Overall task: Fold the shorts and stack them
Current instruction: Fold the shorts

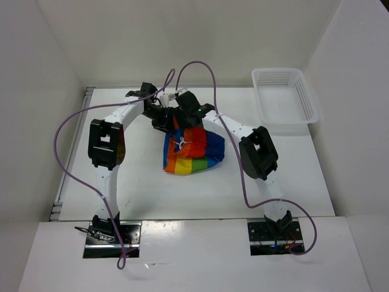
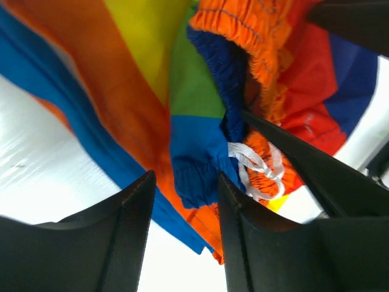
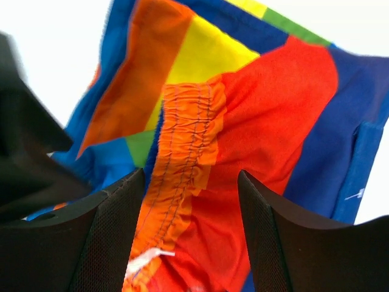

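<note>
From above, the shorts (image 1: 193, 151) lie bunched mid-tabletop (image 1: 121, 182), with the left hand (image 1: 161, 119) and right hand (image 1: 186, 111) both at their far edge. The cloth looks thin, limp and light. It will likely sag and slide, so the gathered waistband (image 3: 182, 140) seems the firmest place to pinch.

In the left wrist view, the left hand (image 2: 185, 179) stands half open. A blue fold (image 2: 197, 152) hangs between its fingers, not visibly pinched.

In the right wrist view, the right hand (image 3: 189, 173) is partly open astride the orange waistband. Whether it grips I cannot tell.
</note>
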Robot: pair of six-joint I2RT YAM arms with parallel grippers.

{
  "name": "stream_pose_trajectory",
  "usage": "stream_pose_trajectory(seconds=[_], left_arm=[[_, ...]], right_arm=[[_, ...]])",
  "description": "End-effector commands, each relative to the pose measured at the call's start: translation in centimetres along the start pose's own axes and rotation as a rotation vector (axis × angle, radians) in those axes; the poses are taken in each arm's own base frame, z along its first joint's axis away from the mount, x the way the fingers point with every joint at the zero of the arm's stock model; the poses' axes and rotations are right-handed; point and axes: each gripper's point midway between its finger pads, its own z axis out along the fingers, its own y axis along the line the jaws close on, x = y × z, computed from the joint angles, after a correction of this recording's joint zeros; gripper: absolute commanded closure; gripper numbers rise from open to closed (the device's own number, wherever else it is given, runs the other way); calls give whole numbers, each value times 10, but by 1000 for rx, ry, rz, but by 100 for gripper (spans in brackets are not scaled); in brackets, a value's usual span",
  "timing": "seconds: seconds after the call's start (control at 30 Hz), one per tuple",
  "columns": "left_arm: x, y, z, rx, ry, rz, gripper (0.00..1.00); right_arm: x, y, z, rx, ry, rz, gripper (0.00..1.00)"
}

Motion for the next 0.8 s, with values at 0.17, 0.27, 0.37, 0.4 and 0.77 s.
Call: stream_pose_trajectory(seconds=[0.17,0.27,0.37,0.4,0.77], left_arm=[[7,-9,-7,152,-8,-50,32],[8,-14,-4,191,-4,-57,30],[13,-15,-1,215,7,-70,32],[13,-19,1,219,13,-64,34],[12,-3,31,193,32,-52,74]], right_arm=[[-10,-5,11,135,-54,123,39],[-7,-6,15,150,-49,131,44],[-7,-9,14,161,-51,120,53],[-8,-11,14,172,-53,120,58],[-6,-10,15,163,-50,89,95]])
